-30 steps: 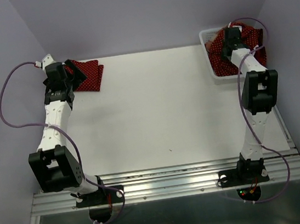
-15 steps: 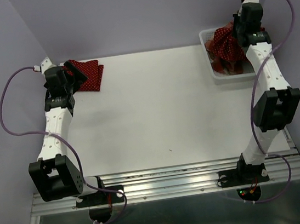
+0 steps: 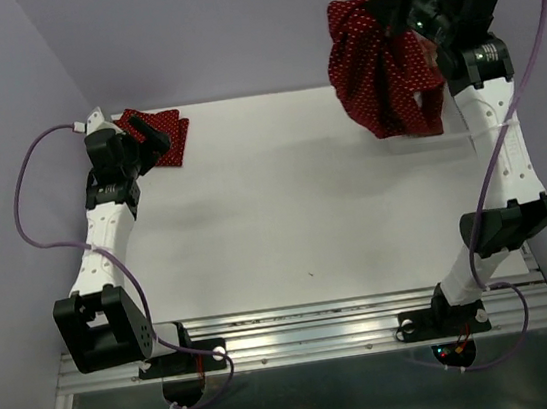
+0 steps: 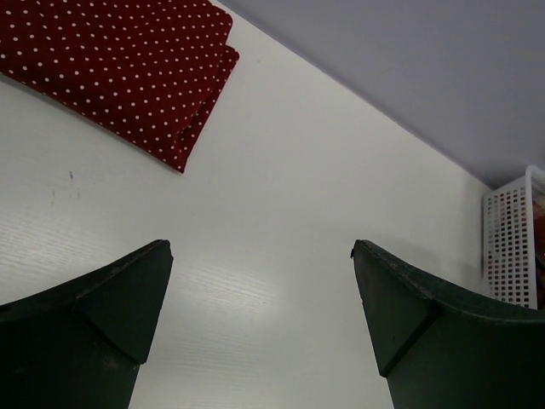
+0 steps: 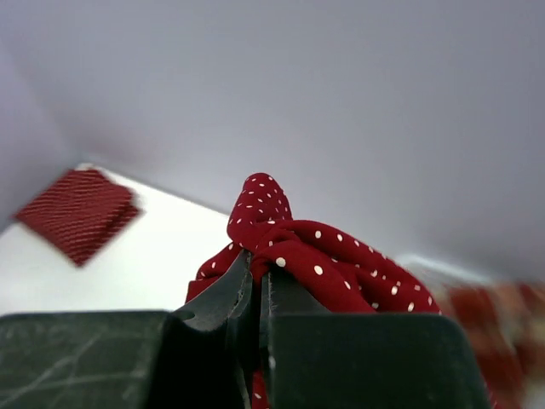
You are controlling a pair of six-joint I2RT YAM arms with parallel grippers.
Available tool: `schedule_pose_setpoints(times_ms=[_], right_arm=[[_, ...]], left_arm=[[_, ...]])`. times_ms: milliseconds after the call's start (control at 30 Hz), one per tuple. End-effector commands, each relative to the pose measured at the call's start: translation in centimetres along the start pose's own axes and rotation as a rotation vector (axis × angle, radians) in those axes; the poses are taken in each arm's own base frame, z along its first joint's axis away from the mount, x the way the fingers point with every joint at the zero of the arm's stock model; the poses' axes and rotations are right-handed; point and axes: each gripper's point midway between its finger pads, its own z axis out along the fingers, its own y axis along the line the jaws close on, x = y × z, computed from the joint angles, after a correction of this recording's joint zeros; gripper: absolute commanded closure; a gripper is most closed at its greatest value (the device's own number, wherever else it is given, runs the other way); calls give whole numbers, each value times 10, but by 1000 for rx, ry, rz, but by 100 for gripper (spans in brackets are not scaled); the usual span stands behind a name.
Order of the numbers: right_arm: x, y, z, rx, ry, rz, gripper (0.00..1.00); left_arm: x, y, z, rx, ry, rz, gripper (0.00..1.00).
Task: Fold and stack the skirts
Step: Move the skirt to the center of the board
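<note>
The right arm has swung up and away from the basket within the last second, and the right gripper (image 3: pixel 397 9) now carries the hanging skirt (image 3: pixel 382 69), dark red with white dots, high over the far right corner of the table (image 3: pixel 305 210). In the right wrist view the jaws are clamped tight on a bunched fold at the top of the cloth (image 5: pixel 315 256), which bulges up past the fingertips (image 5: pixel 258 273). The rest of the garment drapes down in loose folds, clear of the tabletop, and in the top view it covers much of the basket.

Across the table, the left arm has drawn back slightly. The left gripper (image 3: pixel 146 132) is wide open and holds nothing; its two dark fingers frame bare white tabletop in the left wrist view (image 4: pixel 262 251). Just beyond it, in the far left corner, lies the folded skirt (image 3: pixel 166 138), also dark red with white dots, flat on the table in a neat rectangle (image 4: pixel 119 68) and apart from the fingers. The right wrist camera catches the same folded skirt (image 5: pixel 78 213) far below, to its left.

The basket (image 4: pixel 509 239), white mesh, shows at the right edge of the left wrist view, against the lilac wall (image 4: pixel 383 51).
</note>
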Motion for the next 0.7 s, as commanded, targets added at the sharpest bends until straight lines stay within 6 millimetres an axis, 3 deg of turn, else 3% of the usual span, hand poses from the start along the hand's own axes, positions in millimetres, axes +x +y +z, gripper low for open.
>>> schedule_pose_setpoints(times_ms=[0, 33, 133, 267, 300, 367, 400, 433, 500, 533, 567, 600, 633, 667], right_arm=[[-63, 111, -7, -345, -152, -13, 99], [-76, 126, -9, -405, -194, -17, 99], [-91, 159, -17, -578, -247, 55, 99], [-57, 157, -2, -571, -186, 183, 96], [-15, 146, 9, -494, -97, 246, 93], [43, 134, 13, -411, 11, 284, 88], [60, 130, 2, -368, 39, 285, 85], [140, 111, 3, -240, 183, 315, 74], [206, 90, -14, -77, 314, 340, 55], [226, 80, -27, 1, 358, 346, 33], [268, 64, -47, 126, 477, 340, 29], [278, 58, -57, 167, 519, 326, 24], [284, 54, -72, 210, 565, 313, 3], [283, 53, -78, 218, 571, 310, 0]], left_arm=[[1, -18, -2, 81, 10, -12, 1], [5, -16, -2, 75, 20, -24, 1], [10, -6, -7, 21, 9, -115, 1], [12, 7, -26, -81, -9, -246, 1], [10, 12, -35, -119, -24, -279, 1], [16, 20, -44, -158, -27, -303, 1], [17, 26, -54, -192, -37, -310, 1], [20, 33, -57, -223, -45, -315, 1], [34, 46, -70, -281, -19, -318, 1], [38, 50, -73, -295, -12, -311, 1], [51, 58, -77, -323, 23, -291, 1], [56, 61, -81, -333, 34, -284, 1], [62, 63, -82, -336, 58, -274, 1], [76, 70, -82, -346, 102, -250, 1]])
